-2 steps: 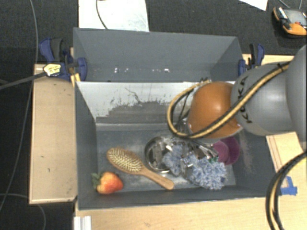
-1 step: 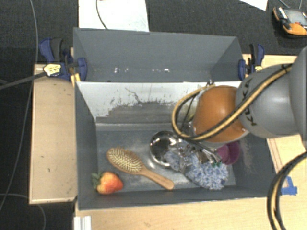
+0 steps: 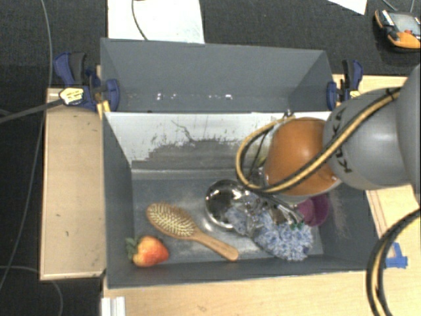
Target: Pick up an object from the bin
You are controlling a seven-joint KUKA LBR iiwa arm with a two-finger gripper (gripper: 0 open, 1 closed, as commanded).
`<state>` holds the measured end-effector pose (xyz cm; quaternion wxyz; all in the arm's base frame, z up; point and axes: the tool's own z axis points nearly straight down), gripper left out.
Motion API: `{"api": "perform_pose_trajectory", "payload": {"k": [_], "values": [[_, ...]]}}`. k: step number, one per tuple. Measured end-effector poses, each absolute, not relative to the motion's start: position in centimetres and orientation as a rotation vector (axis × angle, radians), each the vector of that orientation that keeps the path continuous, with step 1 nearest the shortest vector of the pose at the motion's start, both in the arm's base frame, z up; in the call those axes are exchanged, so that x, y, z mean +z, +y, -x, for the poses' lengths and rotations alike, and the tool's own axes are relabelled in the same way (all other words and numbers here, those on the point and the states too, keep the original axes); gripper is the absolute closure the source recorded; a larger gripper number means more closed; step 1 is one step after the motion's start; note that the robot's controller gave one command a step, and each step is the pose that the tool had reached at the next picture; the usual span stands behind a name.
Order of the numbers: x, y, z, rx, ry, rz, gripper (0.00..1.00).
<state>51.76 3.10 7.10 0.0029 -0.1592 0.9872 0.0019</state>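
Blue woolly cloth (image 3: 284, 239) is seen at the front right of the bin (image 3: 197, 78), just below the gripper (image 3: 264, 209). Its long side runs from the shiny metal bowl (image 3: 220, 201) towards the purple cup (image 3: 316, 210). How the jaws stand cannot be told. Letters "KUK" are printed on the grey arm (image 3: 375, 143).
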Motion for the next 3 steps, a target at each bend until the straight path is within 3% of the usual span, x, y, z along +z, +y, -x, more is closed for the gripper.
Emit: {"api": "perform_pose_trajectory", "payload": {"k": [3], "values": [[17.6, 3.1, -51.6, 0.008, 3.103, 0.491, 1.00]]}}
